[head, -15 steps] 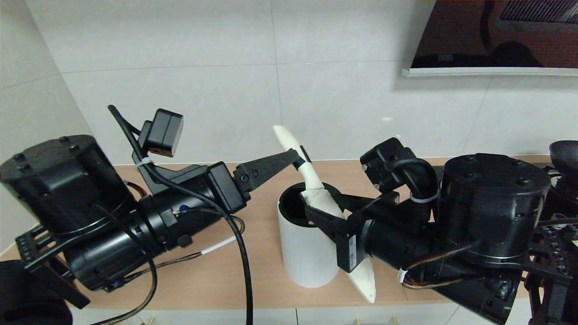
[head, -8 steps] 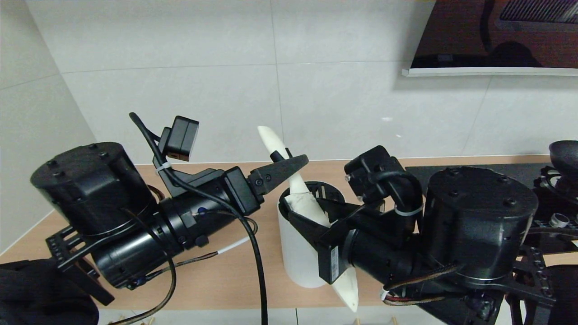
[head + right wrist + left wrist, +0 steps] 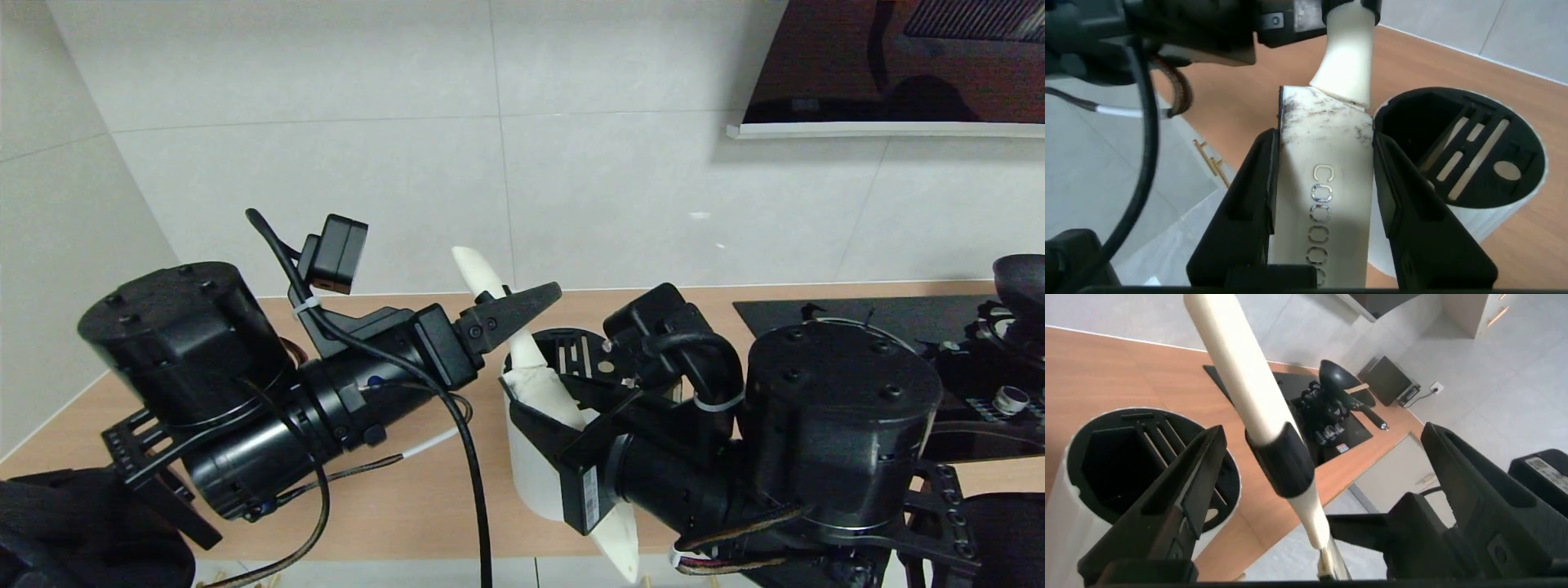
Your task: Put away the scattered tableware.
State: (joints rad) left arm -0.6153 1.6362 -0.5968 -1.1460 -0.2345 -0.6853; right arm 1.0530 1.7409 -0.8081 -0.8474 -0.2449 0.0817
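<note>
A white knife (image 3: 473, 273) with a cream handle and a black band stands tilted over the white cylindrical holder (image 3: 531, 457). Its blade tip hangs below the counter edge in front of the holder. My right gripper (image 3: 543, 392) is shut on the flat blade (image 3: 1327, 204), one finger on each side. My left gripper (image 3: 522, 302) is open. Its fingers stand wide apart on either side of the handle (image 3: 1241, 367) near the band, without touching it. The holder's black slotted insert (image 3: 1470, 155) lies just beside the blade and also appears below the handle (image 3: 1118, 457).
The holder stands on a wooden counter (image 3: 408, 506) against a tiled wall. A black cooktop (image 3: 857, 310) with dark cookware lies to the right, and a range hood (image 3: 898, 65) hangs above it. Open counter surface lies left of the holder.
My right arm has carried the knife left and lower, so the handle top has dropped. My left arm has shifted right, with the handle now deeper between its fingers.
</note>
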